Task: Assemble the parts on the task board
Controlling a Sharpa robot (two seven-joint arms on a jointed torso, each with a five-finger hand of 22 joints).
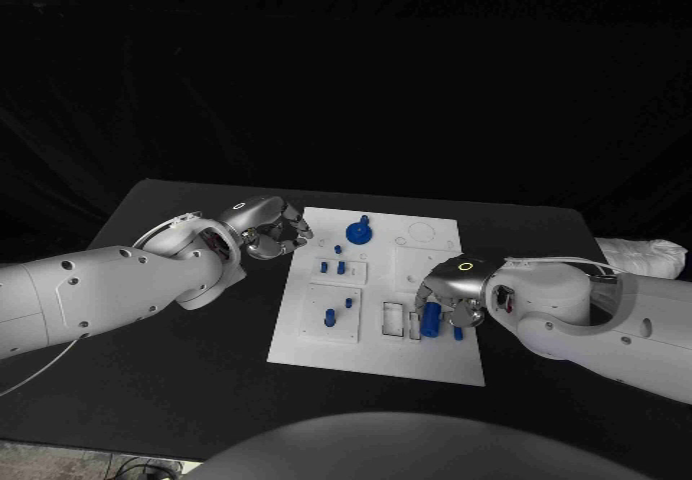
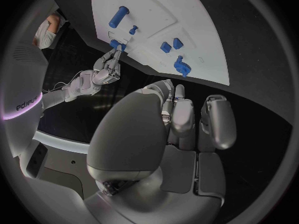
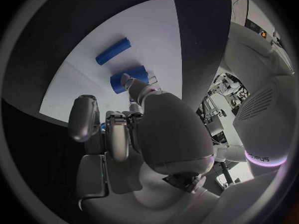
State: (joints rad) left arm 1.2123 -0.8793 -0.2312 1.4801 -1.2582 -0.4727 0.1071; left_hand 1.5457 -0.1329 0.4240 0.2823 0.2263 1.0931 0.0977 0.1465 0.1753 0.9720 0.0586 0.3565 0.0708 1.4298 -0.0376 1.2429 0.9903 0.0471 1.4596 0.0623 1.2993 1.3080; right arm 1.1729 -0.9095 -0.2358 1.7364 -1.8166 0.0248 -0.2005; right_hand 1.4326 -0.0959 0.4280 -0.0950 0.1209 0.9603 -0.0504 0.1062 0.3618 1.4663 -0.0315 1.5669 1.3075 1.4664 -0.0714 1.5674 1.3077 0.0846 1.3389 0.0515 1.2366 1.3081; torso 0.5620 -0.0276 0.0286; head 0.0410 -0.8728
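Observation:
The white task board [image 1: 378,355] [image 2: 187,15] [image 3: 152,30] lies mid-table. Several blue parts sit on it: a round one [image 1: 359,235] [image 2: 181,65] at the far end, small ones [image 1: 333,267] left of centre, and a blue cylinder [image 1: 431,318] [image 2: 118,16] [image 3: 113,51] near the front right. My right hand [image 1: 450,292] [image 3: 124,129] [image 2: 104,73] hovers over the board's right side beside the cylinder, its fingertips closed on nothing. My left hand [image 1: 268,228] [image 2: 184,119] is at the board's far left edge, fingers curled together, holding nothing.
The black table [image 1: 173,330] extends around the board on all sides. A white bundle [image 1: 645,256] lies at the table's right edge behind my right arm. Two white raised plates [image 1: 335,312] sit on the board's left half.

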